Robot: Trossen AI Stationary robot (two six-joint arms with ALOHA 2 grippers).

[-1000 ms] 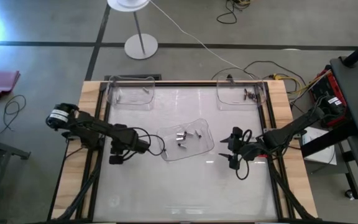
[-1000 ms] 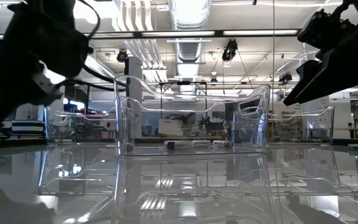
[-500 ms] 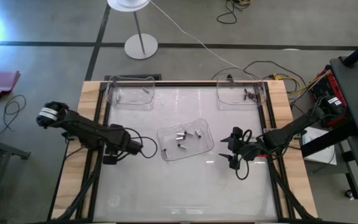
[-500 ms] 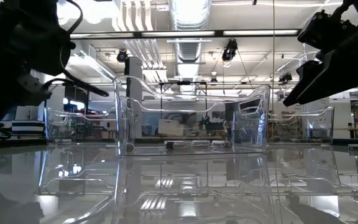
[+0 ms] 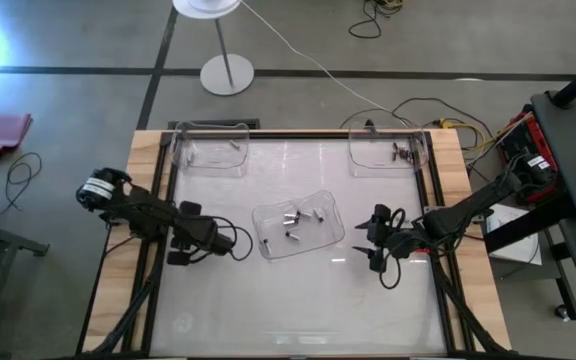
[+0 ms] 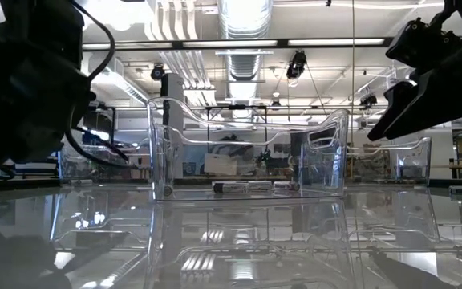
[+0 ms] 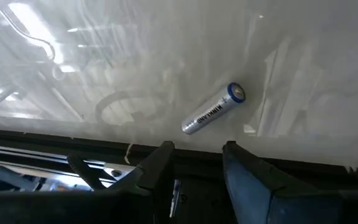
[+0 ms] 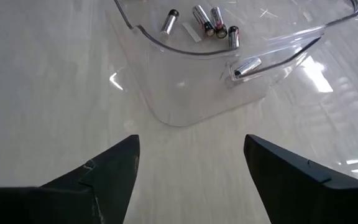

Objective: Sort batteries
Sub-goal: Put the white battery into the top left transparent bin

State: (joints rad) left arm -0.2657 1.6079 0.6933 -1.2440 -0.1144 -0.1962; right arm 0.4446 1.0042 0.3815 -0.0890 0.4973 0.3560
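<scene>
A clear middle tray holds several small silvery batteries. My right gripper stands open just right of this tray, its fingers spread wide and pointing at it, with nothing between them. My left gripper hovers left of the tray, near the table's left rail. In its wrist view its fingertips show a narrow gap with nothing in it. One battery lies on its side on the pale surface just beyond them, untouched.
Two more clear trays stand at the far edge. The left one holds two batteries and the right one holds a few. Dark rails run along the table's sides. Bare table lies toward the near edge.
My left gripper has drawn back a little from the middle tray toward the table's left edge and has dipped lower. The batteries and trays have stayed put.
</scene>
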